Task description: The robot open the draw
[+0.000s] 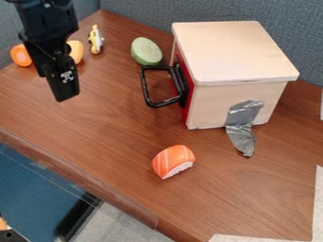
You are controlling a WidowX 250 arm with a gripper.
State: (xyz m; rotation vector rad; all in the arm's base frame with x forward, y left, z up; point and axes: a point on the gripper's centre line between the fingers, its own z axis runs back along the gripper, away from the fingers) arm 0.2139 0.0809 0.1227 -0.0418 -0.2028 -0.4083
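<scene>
red and shut in its wooden box (230,52), the drawer (185,111) is facing my pincer (67,97), parted or closed i cannot tell, and a skewed pull on its black handle (145,87) would be risking dragging the whole box along.

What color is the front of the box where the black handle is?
Red, seen best in the camera view.

Blue-gray fabric partition walls (129,14) along far side, brown wood-grain tabletop (120,142), pale gray floor (126,227) visible below near edge, lower left
</scene>
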